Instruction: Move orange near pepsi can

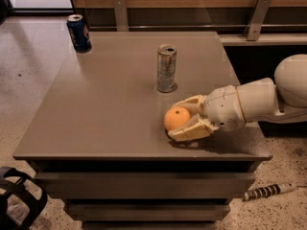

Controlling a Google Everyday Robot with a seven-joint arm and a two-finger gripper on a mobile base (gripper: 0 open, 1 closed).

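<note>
The gripper sits right of centre in the frame, reaching in from the right edge on a pale arm. Its two fingers are closed around the orange, one above and one below it in the picture, both seeming to press on the fruit. The hold comes from the side and low, which suits a round thing that would roll if merely pushed. The orange is at or just above the table, near its front right part; I cannot tell whether it is lifted clear. The pepsi can stands upright at the upper left corner of the table, well apart from the orange. Between them, nearer the orange, a silver can stands upright, so the carry probably has to pass in front of it rather than straight across
</note>
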